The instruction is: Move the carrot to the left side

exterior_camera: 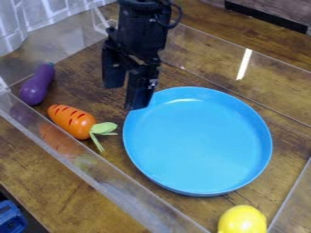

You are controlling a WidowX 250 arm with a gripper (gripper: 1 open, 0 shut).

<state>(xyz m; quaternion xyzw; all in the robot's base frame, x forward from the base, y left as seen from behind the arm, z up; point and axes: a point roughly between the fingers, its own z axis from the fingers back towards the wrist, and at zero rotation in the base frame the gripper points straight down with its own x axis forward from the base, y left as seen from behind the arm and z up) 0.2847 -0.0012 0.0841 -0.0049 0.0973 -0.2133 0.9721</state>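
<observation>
The small orange carrot with dark grooves and a light green leafy top lies on the wooden tabletop, just left of the blue plate. My black gripper hangs above and to the right of it, near the plate's upper left rim. It points downward and its two fingers stand open with nothing between them. The near finger hangs over the plate's edge. There is a clear gap between gripper and carrot.
A purple eggplant lies at the left, close to the clear plastic wall that rings the work area. A yellow lemon sits at the bottom right, past the plate.
</observation>
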